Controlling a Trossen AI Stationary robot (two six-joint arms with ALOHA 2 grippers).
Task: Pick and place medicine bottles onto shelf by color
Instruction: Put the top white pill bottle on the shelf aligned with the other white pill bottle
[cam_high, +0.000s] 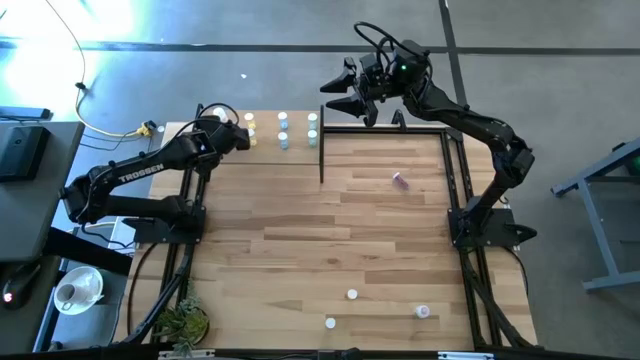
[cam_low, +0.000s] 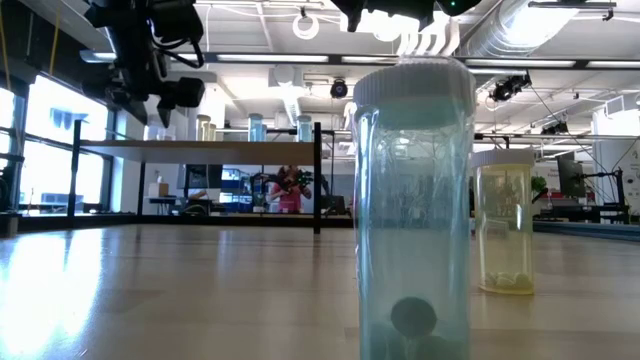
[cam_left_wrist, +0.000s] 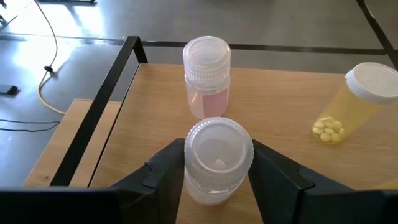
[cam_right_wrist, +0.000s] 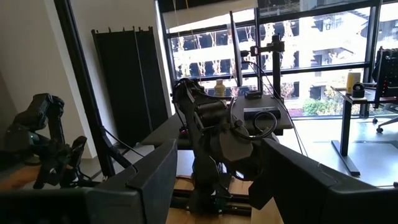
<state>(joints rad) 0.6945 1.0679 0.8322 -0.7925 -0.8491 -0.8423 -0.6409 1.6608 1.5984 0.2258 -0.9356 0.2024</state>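
A clear, white-capped plastic medicine bottle (cam_left_wrist: 217, 158) stands upright on the small light-wood shelf (cam_left_wrist: 286, 99) between the left hand's (cam_left_wrist: 219, 180) parted dark fingers, just in front of a pink-tinted bottle (cam_left_wrist: 207, 74), with a yellow pill bottle (cam_left_wrist: 351, 102) standing well aside. To finish this placement cleanly, the left hand should probably spread wider and back straight away without brushing the cap. The right hand (cam_high: 352, 92) hangs released beyond the tabletop's (cam_high: 330, 230) far edge.
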